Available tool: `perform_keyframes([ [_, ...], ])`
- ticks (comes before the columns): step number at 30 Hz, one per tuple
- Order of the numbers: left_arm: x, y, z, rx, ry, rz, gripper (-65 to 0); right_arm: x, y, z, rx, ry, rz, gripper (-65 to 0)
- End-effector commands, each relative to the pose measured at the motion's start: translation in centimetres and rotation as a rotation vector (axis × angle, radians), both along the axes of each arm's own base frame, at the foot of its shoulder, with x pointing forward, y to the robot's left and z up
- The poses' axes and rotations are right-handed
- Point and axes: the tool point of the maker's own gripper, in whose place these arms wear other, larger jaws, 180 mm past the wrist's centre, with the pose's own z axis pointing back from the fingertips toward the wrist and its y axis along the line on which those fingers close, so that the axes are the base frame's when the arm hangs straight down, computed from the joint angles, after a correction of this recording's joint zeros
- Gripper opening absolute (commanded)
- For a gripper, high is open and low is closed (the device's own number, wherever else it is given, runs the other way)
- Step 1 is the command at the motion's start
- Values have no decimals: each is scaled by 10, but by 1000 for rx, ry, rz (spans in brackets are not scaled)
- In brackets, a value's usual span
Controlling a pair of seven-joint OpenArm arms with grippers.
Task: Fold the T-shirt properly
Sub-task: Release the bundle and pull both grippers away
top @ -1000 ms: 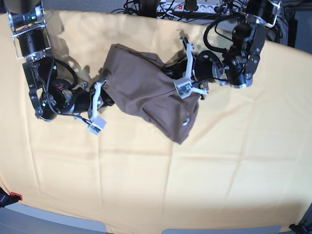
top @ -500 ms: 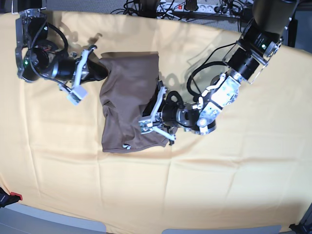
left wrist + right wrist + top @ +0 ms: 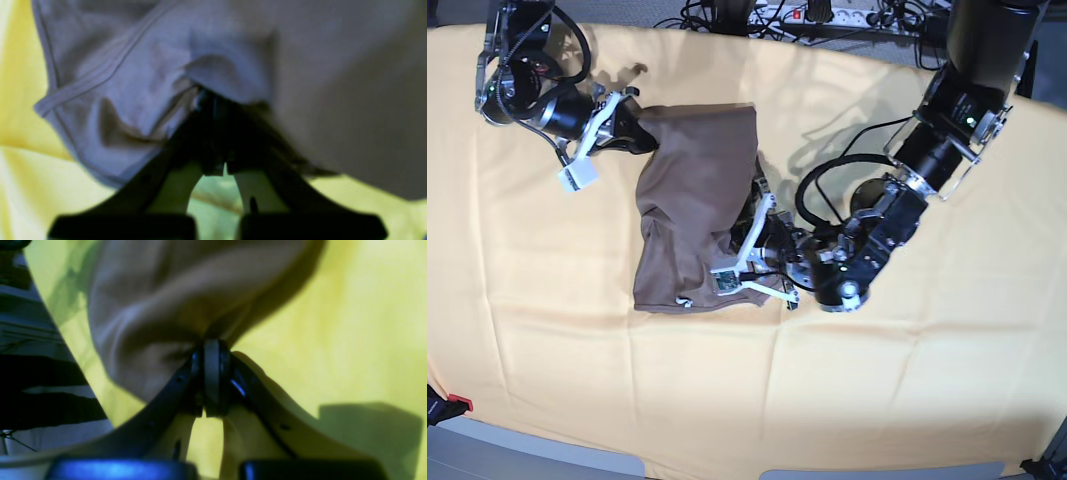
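The shirt [image 3: 692, 215] hangs bunched over the yellow-draped counter [image 3: 907, 380], pinched by 2 claws: right claw [image 3: 632, 130] clamps its top corner, left claw [image 3: 752, 250] its lower edge. Thin, limp fabric sags; hems look the best place to grip.

Both arms reach in above the counter, jaws pinched closed.

The left gripper [image 3: 749, 262] points mostly down near the base view's centre, forearm bent back toward its shoulder (cables looping beside it); the right gripper [image 3: 617, 120] stretches in from the upper left, jaws pressed together on the T-shirt [image 3: 697, 190].
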Motion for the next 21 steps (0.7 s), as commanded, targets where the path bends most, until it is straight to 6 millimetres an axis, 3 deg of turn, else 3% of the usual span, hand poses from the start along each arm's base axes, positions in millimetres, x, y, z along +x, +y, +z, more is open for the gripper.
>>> perform_keyframes([
  [1,16,-1,28,-59,-49,10,-650,11,-1,14,16,-56,-5,-650],
  [5,26,8,71,-255,-27,59,-650,24,-1,21,9,-93,-4,-650],
  [9,41,33,120,-482,9,168,-650,33,-1,28,12,-123,-5,-650],
  [11,43,49,130,-556,12,209,-650,34,0,30,19,-128,-5,-650],
  [14,43,68,124,-602,23,283,-650,32,0,28,13,-117,0,-650],
  [17,34,78,106,-603,61,329,-650,26,4,24,13,-96,21,-650],
  [21,16,88,80,-569,108,341,-650,4,25,10,-7,-13,139,-650],
])
